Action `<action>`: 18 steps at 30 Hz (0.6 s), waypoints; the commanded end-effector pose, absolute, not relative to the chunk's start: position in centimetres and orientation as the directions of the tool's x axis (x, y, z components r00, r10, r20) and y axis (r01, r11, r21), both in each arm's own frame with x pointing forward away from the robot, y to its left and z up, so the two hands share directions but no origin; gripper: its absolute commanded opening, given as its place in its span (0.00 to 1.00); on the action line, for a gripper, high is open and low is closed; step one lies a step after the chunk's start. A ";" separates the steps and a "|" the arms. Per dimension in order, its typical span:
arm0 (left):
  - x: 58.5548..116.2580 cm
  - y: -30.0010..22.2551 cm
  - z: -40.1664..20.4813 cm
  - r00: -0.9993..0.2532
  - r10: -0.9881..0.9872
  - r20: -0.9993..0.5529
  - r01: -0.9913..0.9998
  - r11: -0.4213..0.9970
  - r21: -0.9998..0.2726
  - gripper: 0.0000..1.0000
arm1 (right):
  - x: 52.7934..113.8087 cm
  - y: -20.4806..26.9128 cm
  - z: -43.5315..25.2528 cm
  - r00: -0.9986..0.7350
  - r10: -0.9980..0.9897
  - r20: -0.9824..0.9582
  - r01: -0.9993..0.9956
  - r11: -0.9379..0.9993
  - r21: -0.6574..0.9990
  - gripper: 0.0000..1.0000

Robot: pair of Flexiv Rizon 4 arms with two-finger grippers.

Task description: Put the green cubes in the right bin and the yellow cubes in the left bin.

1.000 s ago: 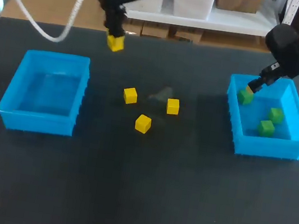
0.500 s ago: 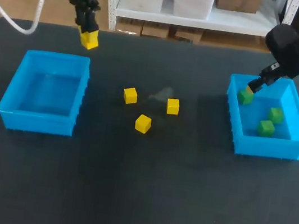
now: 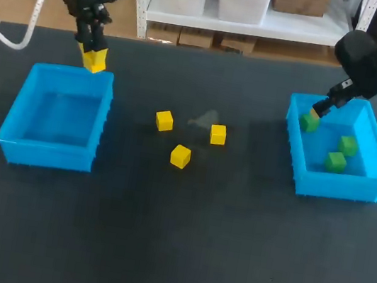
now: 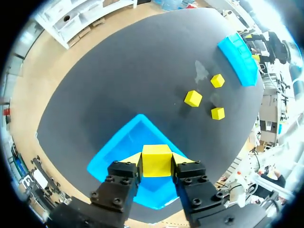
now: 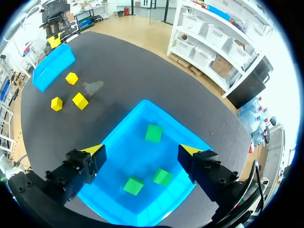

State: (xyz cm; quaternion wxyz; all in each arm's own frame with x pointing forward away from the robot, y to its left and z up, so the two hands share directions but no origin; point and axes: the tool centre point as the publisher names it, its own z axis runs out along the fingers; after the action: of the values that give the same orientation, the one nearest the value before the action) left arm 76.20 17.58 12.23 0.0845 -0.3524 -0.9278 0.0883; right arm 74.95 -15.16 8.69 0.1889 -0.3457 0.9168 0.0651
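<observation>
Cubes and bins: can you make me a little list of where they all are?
Left gripper: shut on a yellow cube, above the left bin's far rim
Left bin: no cubes inside
Table between bins: three yellow cubes
Right gripper: open, above the right bin
Right bin: three green cubes

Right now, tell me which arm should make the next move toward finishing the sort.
Left. The left hand grips a yellow cube at the far rim of the left bin, probably ready to drop it in. The right hand is open and empty over the right bin.
</observation>
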 end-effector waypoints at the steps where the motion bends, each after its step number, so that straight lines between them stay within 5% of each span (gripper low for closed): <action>1: 74.0 18.9 12.3 -0.772 0.632 -0.061 0.629 0.748 -0.210 0.00 | 74.9 -15.2 8.7 -0.689 -0.609 -0.392 -0.659 0.752 -0.011 1.00; 18: 70.6 20.4 10.7 -0.813 0.581 -0.039 0.572 0.785 -0.239 0.00 | 74.9 -15.2 8.7 -0.689 -0.609 -0.392 -0.659 0.752 -0.011 1.00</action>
State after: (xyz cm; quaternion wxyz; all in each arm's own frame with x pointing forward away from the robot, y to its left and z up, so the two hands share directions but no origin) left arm 71.45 19.98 11.21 0.1051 -0.3166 -0.9384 0.0902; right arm 74.95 -15.16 8.69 0.1889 -0.3457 0.9168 0.0651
